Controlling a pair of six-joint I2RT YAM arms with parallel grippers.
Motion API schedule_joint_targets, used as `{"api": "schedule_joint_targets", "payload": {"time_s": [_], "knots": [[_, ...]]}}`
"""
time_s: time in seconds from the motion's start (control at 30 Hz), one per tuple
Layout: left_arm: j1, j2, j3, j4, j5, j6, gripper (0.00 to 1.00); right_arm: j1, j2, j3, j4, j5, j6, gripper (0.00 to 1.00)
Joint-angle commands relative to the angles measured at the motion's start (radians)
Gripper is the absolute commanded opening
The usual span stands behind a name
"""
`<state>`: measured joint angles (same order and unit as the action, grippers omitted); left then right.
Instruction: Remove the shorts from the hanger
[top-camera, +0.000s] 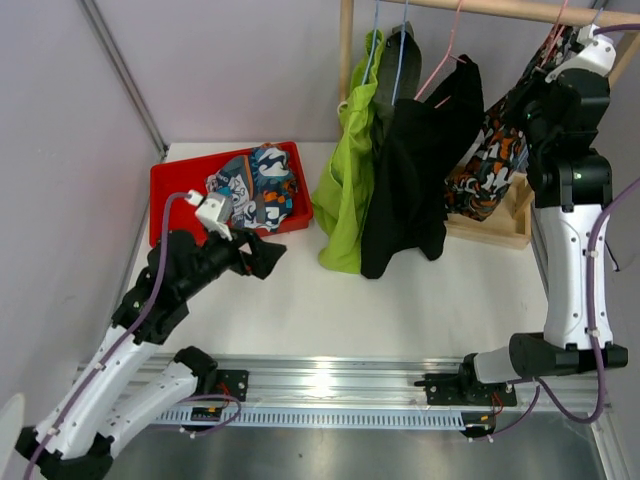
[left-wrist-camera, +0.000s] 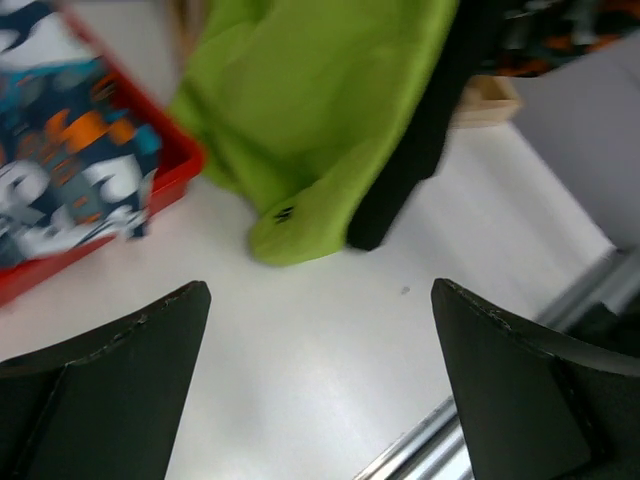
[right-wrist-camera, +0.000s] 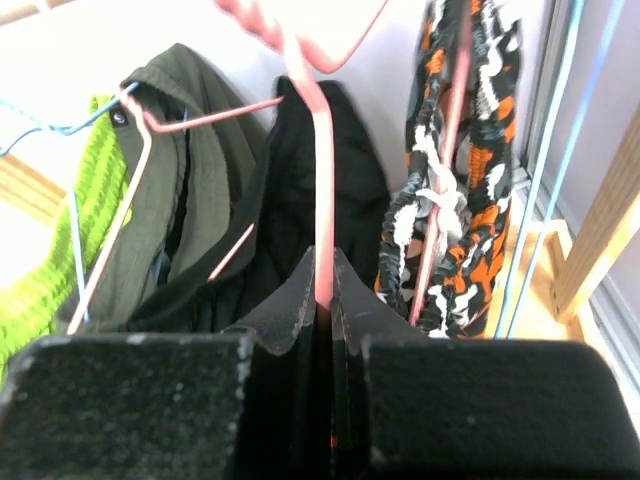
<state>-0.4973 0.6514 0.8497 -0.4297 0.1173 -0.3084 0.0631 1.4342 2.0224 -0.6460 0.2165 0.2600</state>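
Shorts hang from the rail (top-camera: 500, 8): lime green pair (top-camera: 345, 200), olive pair (right-wrist-camera: 190, 180), black pair (top-camera: 410, 190), orange-patterned pair (top-camera: 485, 160). The teal pair (top-camera: 255, 190) lies in the red bin (top-camera: 165, 205). Left gripper (left-wrist-camera: 320, 290) gapes empty. Right gripper (right-wrist-camera: 325, 260) pinches a pink hanger wire (right-wrist-camera: 322, 170), apparently to unhook it; next, lift it clear.

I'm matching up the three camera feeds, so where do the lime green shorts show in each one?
Top external: the lime green shorts hang at upper centre.
Left wrist: they fill the upper middle, blurred.
Right wrist: only a strip shows at the far left edge.
Shared landmark: the black shorts, to their right in every view.
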Motion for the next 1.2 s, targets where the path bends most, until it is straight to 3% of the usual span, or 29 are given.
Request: {"api": "schedule_joint_targets", "payload": {"time_s": [0.0, 0.13, 0.23, 0.33, 0.6, 0.83, 1.13, 1.17], "knots": [[-0.141, 0.059, 0.133, 0.167, 0.068, 0.014, 1.0, 0.012, -0.145, -0.051, 0.141, -0.015, 0.031, 0.0], [-0.393, 0.163, 0.192, 0.282, 0.12, 0.048, 0.99, 0.046, -0.267, -0.181, 0.137, -0.048, 0.097, 0.0], [-0.57, 0.261, 0.209, 0.357, 0.079, 0.098, 1.0, 0.076, -0.325, -0.249, 0.121, -0.06, 0.143, 0.0], [-0.676, 0.336, 0.238, 0.459, 0.021, 0.118, 0.99, 0.099, -0.38, -0.269, 0.088, -0.074, 0.179, 0.0], [-0.82, 0.605, 0.344, 0.592, -0.047, 0.176, 1.0, 0.109, -0.474, -0.225, -0.018, -0.154, 0.235, 0.0], [-0.931, 0.787, 0.5, 0.67, -0.08, 0.215, 0.99, 0.109, -0.563, -0.297, -0.041, -0.206, 0.311, 0.0], [-0.968, 0.961, 0.629, 0.74, -0.064, 0.204, 0.99, 0.107, -0.61, -0.307, -0.066, -0.258, 0.367, 0.0], [-0.968, 0.982, 0.634, 0.744, -0.07, 0.193, 0.93, 0.107, -0.612, -0.301, -0.072, -0.265, 0.366, 0.0]]}}
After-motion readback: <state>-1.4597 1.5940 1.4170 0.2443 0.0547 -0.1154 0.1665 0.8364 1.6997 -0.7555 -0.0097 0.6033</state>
